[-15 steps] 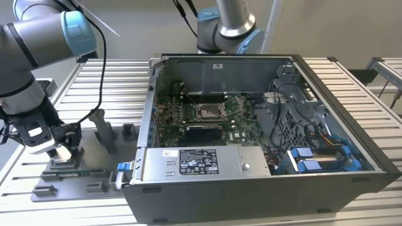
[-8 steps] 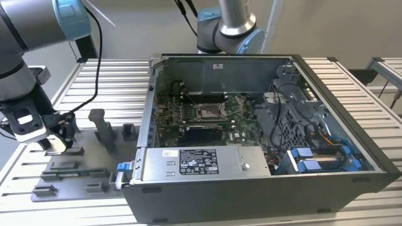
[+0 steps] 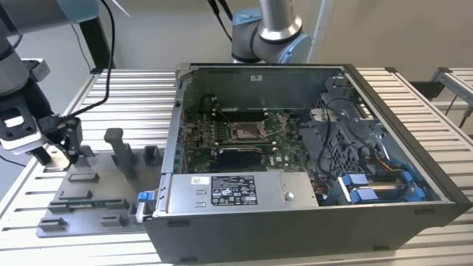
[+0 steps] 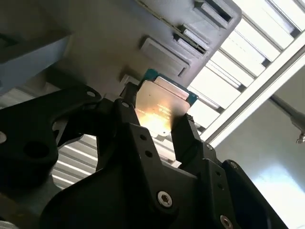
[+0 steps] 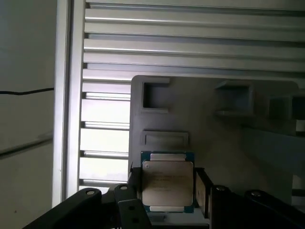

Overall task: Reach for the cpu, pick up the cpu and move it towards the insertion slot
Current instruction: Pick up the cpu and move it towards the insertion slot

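Slatted aluminium table, pale ribbed profiles side by side. Directly on it: open dark computer case, laid on its side, toward the exterior view's right; flat grey fixture plate bearing upright grey blocks, just beside the case, on the exterior view's left.

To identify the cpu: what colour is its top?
The cpu is silvery, teal-edged; clearest in the first wrist view.

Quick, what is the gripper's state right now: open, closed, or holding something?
Gripper: closed, holding the cpu by two opposite edges.
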Tool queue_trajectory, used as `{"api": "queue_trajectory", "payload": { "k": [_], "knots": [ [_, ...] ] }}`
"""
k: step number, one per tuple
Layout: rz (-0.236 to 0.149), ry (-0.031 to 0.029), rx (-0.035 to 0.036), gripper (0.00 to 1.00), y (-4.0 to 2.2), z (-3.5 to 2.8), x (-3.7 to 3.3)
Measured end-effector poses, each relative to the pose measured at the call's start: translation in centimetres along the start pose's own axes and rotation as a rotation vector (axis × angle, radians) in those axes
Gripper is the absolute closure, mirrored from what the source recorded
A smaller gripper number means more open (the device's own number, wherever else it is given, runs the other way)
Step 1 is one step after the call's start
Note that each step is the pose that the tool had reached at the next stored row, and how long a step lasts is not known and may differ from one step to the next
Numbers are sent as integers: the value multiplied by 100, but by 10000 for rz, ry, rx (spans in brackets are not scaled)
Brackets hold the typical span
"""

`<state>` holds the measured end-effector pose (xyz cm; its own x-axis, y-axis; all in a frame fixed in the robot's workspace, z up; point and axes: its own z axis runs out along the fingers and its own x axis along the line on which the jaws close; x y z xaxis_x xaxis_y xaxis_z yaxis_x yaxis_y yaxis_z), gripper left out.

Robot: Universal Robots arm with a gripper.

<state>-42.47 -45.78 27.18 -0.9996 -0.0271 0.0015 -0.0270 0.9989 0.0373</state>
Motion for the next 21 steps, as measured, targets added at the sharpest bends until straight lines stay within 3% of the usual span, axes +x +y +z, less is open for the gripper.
{"api": "queue_trajectory", "payload": {
  "k": [21],
  "knots": [
    [0,1,1,100,36,-955,2]
  ]
}}
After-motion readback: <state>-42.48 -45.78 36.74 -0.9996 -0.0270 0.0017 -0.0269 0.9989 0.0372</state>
